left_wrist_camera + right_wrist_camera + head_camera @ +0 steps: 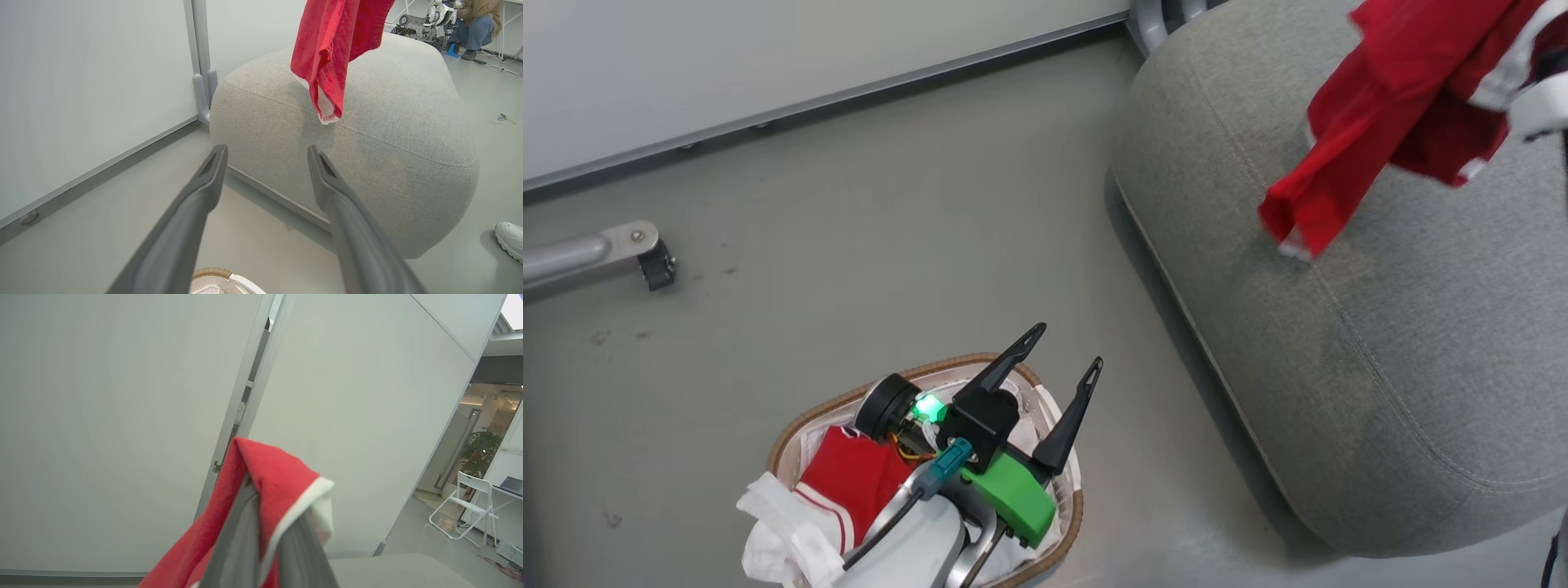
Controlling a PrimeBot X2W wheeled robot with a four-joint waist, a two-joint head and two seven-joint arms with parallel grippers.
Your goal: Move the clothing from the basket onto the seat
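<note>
My right end effector (273, 506) pinches soft, floppy clothing (1380, 106) by its hem at two o'clock; left end effector (1067, 345) spread.

Soft, even light is filling every view. The seat (1380, 367) is casting a dim shadow on the floor (931, 245). The left gripper (266, 149) is looking blurred up close.
</note>
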